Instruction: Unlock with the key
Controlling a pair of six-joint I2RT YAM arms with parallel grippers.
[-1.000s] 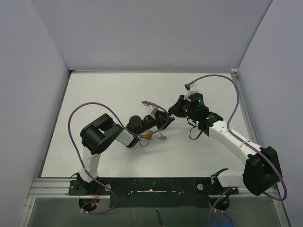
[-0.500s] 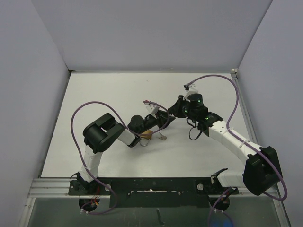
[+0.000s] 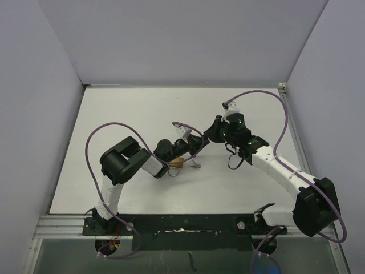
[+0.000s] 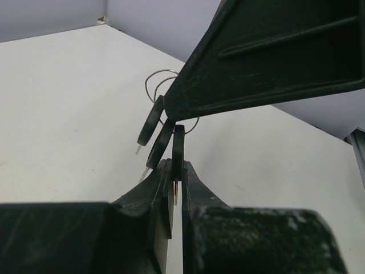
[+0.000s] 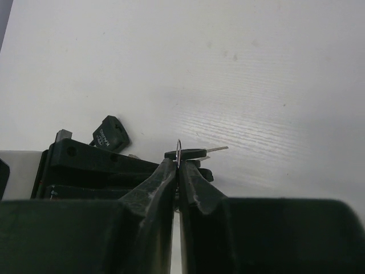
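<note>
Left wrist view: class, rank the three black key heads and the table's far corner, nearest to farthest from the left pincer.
1. Right key head, clamped in the left pincer.
2. Middle key head, just left.
3. Left key head, up-left.
4. Table's far corner, top left.

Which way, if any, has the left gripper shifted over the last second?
No. In the top view the left gripper keeps its spot against the table's far edge; only its elbow edged right.
</note>
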